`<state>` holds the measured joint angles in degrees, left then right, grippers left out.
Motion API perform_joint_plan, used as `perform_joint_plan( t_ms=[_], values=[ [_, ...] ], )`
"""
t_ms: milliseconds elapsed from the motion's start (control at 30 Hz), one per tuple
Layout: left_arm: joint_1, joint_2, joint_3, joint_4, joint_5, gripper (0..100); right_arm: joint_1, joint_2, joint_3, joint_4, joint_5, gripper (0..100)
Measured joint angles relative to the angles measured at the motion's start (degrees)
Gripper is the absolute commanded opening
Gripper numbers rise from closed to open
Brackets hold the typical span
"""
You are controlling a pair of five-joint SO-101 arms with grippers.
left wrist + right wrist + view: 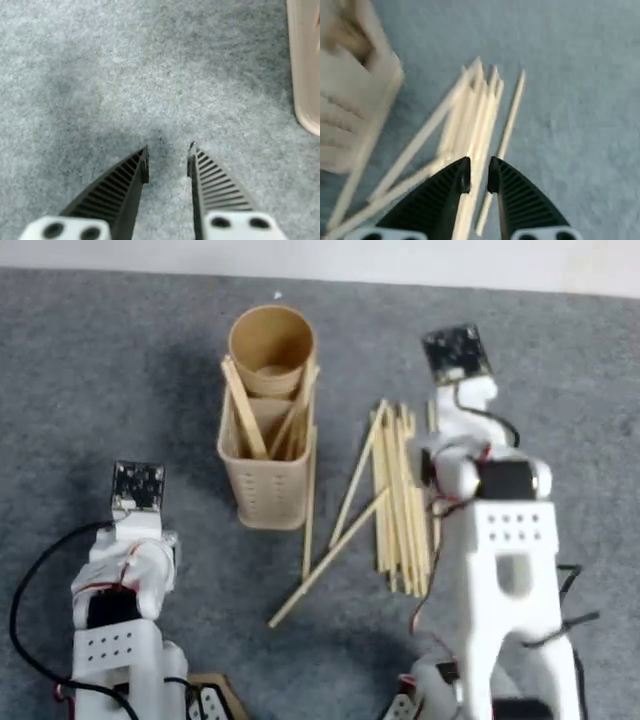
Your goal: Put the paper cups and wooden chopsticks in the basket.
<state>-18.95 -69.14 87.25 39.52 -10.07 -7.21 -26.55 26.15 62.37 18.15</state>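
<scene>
The basket (265, 495) stands upright near the centre of the grey carpet (100, 370). The paper cups (270, 345) are nested in its far end, and several sticks lean inside it, so that part of the task is judged complete. The remaining wooden chopsticks (400, 500) lie in a loose, roughly parallel pile on the carpet just beside the basket, with two strays angled toward its base. The right gripper (479, 175) is positioned directly over this pile, aligned along the sticks, an orientation that suits pinching one across its width. It is not closed on a stick. The left gripper (167, 160) hangs over bare carpet on the other side of the basket, jaws moderately apart and holding nothing. This position is judged to keep it out of the working arm's path.
</scene>
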Motion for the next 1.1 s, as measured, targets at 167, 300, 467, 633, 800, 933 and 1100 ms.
perform_joint_plan(
  t_ms=[167, 300, 467, 633, 800, 933, 1100],
  values=[
    [0.0, 0.0, 0.0, 0.0, 0.0, 16, 2.9, 9.8, 5.5, -4.8, 3.3, 7.1],
    [0.0, 0.0, 0.0, 0.0, 0.0, 16, 2.7, 15.3, 7.5, -8.8, 4.0, 7.1],
    [0.0, 0.0, 0.0, 0.0, 0.0, 16, 3.0, 20.5, 7.6, -11.7, 4.1, 7.1],
    [0.0, 0.0, 0.0, 0.0, 0.0, 16, 3.0, 25.1, 7.6, -12.0, 4.7, 7.1],
    [0.0, 0.0, 0.0, 0.0, 0.0, 16, 2.9, 26.0, 7.6, -12.0, 5.4, 16.2],
    [0.0, 0.0, 0.0, 0.0, 0.0, 16, 2.9, 26.0, 7.6, -12.0, 5.4, 22.1],
    [0.0, 0.0, 0.0, 0.0, 0.0, 16, 2.1, 26.8, 7.8, -12.0, 5.4, 22.1]
  ],
)
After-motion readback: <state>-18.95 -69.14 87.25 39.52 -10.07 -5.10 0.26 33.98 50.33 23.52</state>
